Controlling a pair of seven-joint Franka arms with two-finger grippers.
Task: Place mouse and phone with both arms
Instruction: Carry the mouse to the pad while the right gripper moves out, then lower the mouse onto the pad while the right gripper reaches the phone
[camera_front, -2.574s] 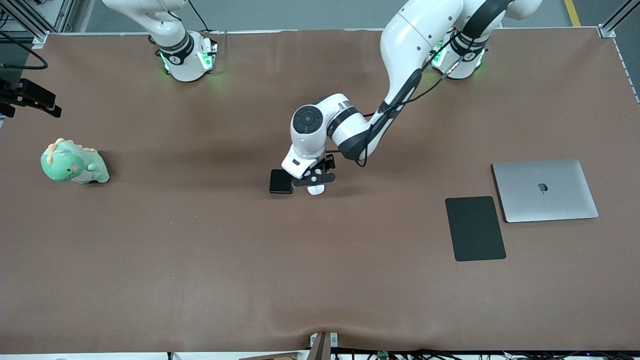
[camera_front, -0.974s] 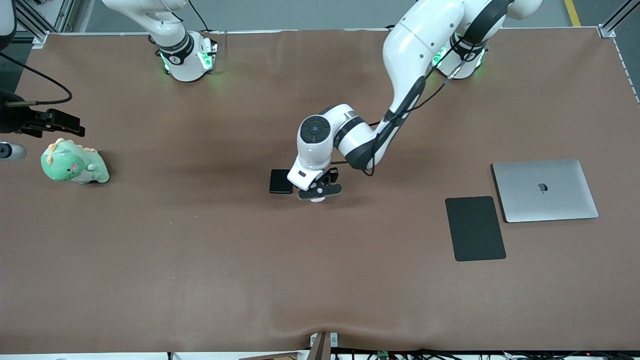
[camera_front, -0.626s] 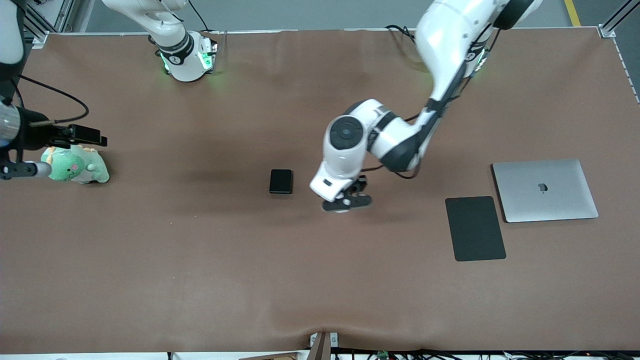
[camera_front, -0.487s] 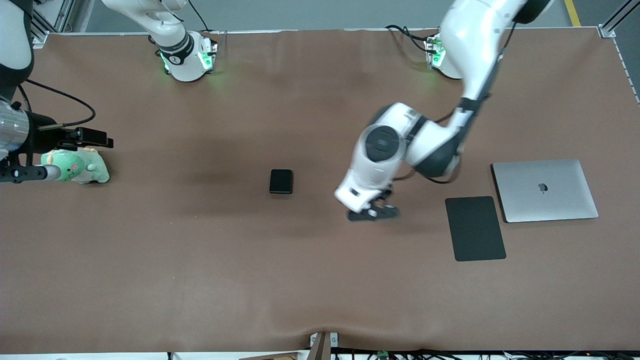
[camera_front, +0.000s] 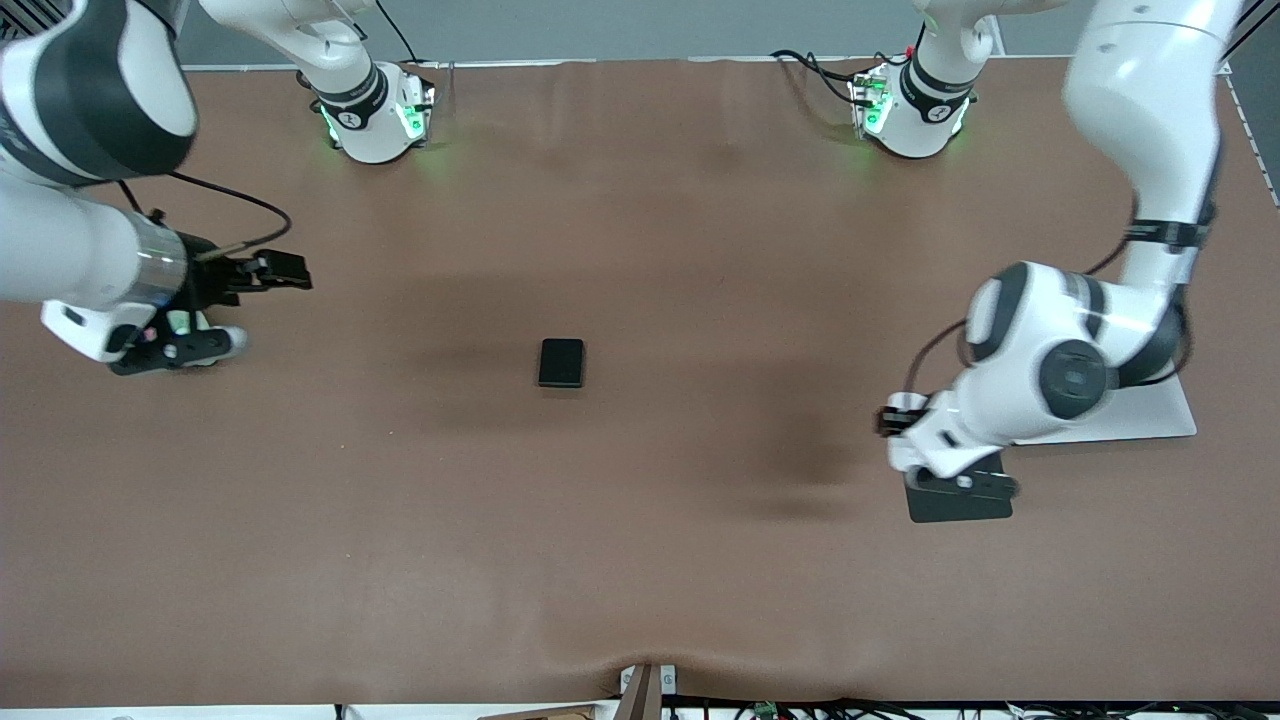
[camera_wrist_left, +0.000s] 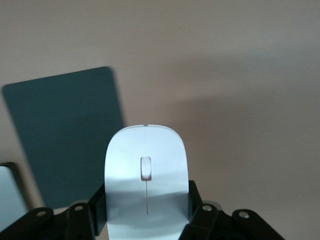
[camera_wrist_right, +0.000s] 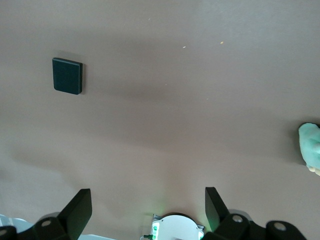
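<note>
Two left fingers (camera_wrist_left: 197, 210) pinching mouse (camera_wrist_left: 146, 185) between them, right fingers (camera_wrist_right: 77, 207) spread, phone (camera_front: 561, 362) on table.

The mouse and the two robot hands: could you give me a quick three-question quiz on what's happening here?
1. True or false: the left hand holds the mouse.
2. The left hand is over: A) the black pad; B) a bowl; C) a drawer.
3. Fill in: the right hand is ____ (open or shut).

Key: 1 true; 2 A; 3 open.
</note>
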